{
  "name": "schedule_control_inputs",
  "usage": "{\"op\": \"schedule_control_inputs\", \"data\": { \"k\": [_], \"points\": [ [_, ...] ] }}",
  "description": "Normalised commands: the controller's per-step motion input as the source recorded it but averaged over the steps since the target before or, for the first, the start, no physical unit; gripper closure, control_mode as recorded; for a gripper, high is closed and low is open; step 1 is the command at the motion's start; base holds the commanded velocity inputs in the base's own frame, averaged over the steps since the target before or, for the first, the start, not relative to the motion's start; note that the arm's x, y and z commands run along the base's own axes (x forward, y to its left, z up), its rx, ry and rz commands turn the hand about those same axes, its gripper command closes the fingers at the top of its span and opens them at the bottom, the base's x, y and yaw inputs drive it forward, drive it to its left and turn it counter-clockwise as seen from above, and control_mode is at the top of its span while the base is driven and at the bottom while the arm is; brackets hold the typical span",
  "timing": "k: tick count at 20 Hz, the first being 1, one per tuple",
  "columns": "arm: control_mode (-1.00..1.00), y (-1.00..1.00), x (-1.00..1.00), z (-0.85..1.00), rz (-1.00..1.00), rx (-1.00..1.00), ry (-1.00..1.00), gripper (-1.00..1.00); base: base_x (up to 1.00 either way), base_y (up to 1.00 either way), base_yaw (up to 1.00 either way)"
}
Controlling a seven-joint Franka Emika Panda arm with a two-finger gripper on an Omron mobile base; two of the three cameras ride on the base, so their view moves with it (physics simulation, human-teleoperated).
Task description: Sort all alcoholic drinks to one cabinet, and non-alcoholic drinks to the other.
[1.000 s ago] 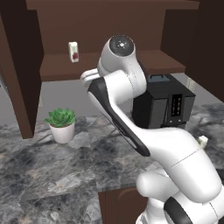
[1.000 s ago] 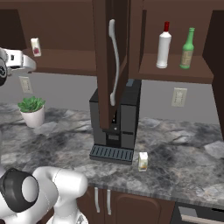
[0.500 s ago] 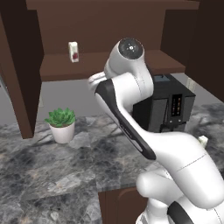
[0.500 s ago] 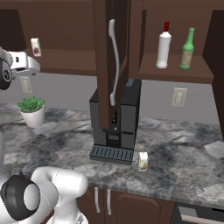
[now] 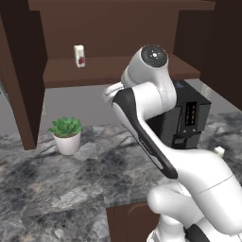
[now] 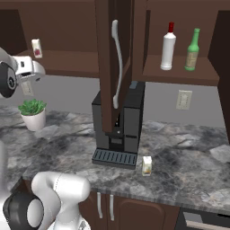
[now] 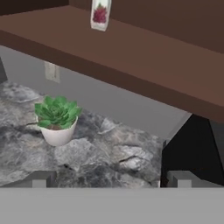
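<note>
A white carton with a red mark [image 5: 79, 56] [image 6: 37, 48] [image 7: 100, 14] stands on the shelf of the wide cabinet [image 5: 118, 71] [image 6: 67, 68]. A cream carton [image 6: 146, 165] [image 5: 219, 151] sits on the counter by the coffee machine. The green bottle [image 6: 192, 50] stands in the narrower cabinet [image 6: 179, 74], and the wide cabinet's door with the silver handle [image 6: 116, 63] hangs open. My gripper [image 7: 111, 179] [image 6: 36, 68] is open and empty, hovering in front of and below the wide shelf, to the right of the white carton.
A white bottle with a red cap [image 6: 168, 46] stands beside the green bottle. A black coffee machine [image 6: 121, 126] [image 5: 189, 118] sits under the open door. A potted plant [image 5: 67, 134] [image 6: 33, 113] [image 7: 57, 120] stands on the marble counter [image 6: 188, 170].
The arm has swung to the right, carrying the open gripper away from the white carton. The carton stays on the shelf.
</note>
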Motion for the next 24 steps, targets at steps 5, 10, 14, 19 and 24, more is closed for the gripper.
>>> {"op": "schedule_control_inputs", "data": {
  "k": [5,10,14,19,24],
  "points": [
    [-1.0,-0.16,-0.18,-0.09,0.05,-0.01,0.01,-1.0,0.0,0.0,0.0],
    [-1.0,-0.12,-0.25,-0.11,0.03,0.0,0.02,-1.0,0.0,0.0,0.0],
    [-1.0,-0.08,-0.29,-0.14,0.01,0.0,0.02,-1.0,0.0,0.0,0.0],
    [-1.0,-0.1,-0.3,-0.13,0.0,0.0,0.02,-1.0,0.0,0.0,0.0],
    [-1.0,-0.12,-0.28,-0.12,0.0,0.0,0.03,-1.0,0.0,0.0,0.0]
  ]
}}
